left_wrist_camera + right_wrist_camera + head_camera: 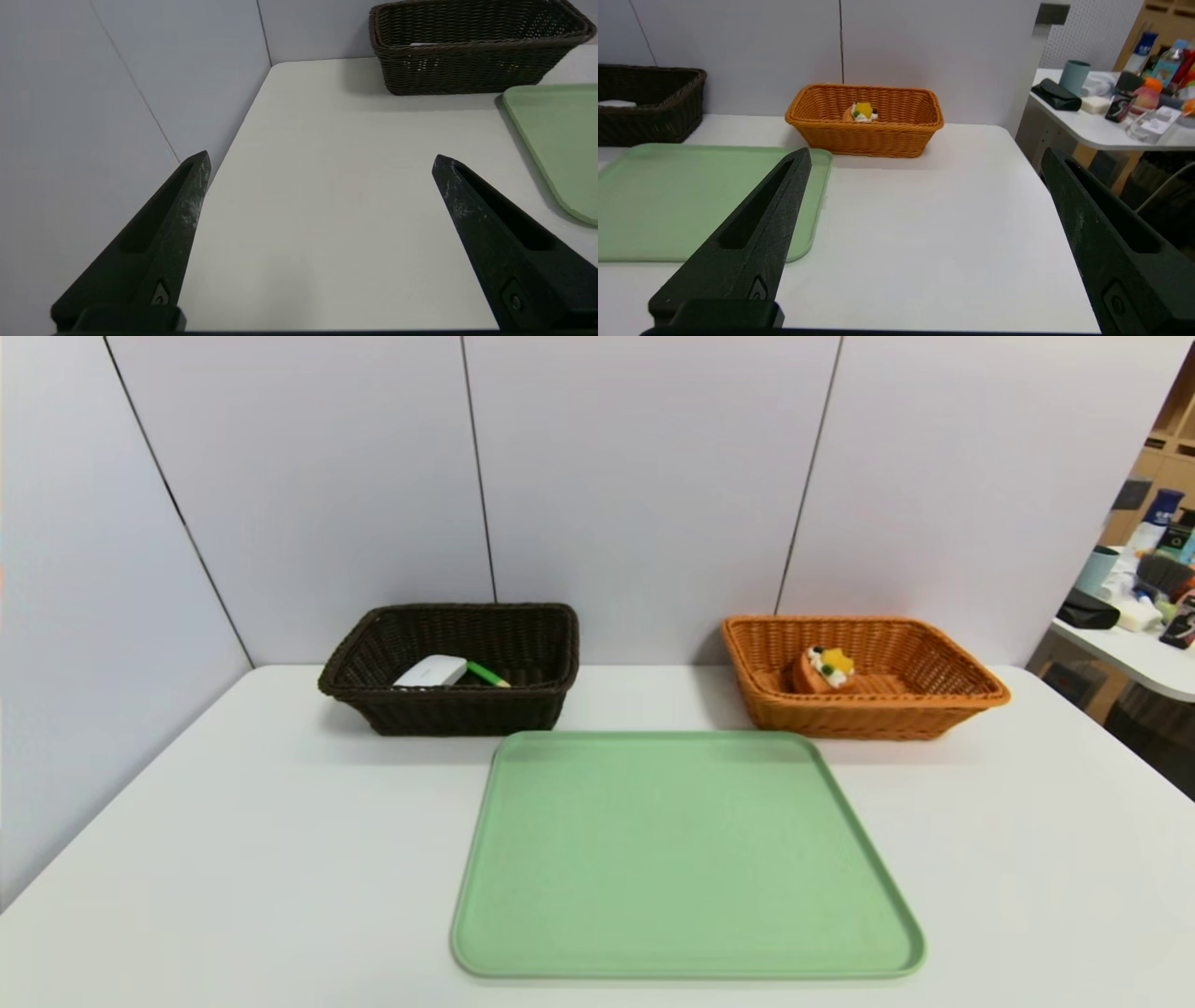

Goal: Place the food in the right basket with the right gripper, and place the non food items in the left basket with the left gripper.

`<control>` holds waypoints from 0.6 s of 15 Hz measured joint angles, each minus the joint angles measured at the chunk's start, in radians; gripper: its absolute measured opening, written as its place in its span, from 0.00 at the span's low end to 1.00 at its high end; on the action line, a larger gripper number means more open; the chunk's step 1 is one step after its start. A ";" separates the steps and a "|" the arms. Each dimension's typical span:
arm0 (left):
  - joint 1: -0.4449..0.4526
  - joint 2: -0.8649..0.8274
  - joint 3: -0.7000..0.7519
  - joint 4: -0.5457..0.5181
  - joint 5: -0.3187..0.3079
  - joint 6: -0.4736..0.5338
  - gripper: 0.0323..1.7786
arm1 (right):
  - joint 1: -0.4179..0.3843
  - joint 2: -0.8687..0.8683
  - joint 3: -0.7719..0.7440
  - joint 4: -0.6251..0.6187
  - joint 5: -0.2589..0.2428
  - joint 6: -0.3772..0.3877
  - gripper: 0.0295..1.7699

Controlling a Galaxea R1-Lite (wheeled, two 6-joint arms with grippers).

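- green flat plastic tray (686,859) at the desk's front edge carries nothing.
- white box and green pen (486,673) lie in the dark brown wicker basket (448,621), back-left.
- fruit-topped cake (822,669) sits in the orange wicker basket (864,625), back-right.
- left gripper (322,163) and right gripper (924,161) hang spread wide, empty (nothing nearer either).

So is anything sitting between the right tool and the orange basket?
Nothing visible. The right tool, open, hovers above bare table with a clear line to the orange basket, which already holds a cake. The green tray lies beside that path, with nothing on it.
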 joint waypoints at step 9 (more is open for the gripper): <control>-0.014 -0.159 0.347 -0.375 -0.029 0.066 0.95 | 0.004 -0.157 0.471 -0.538 0.107 -0.174 0.96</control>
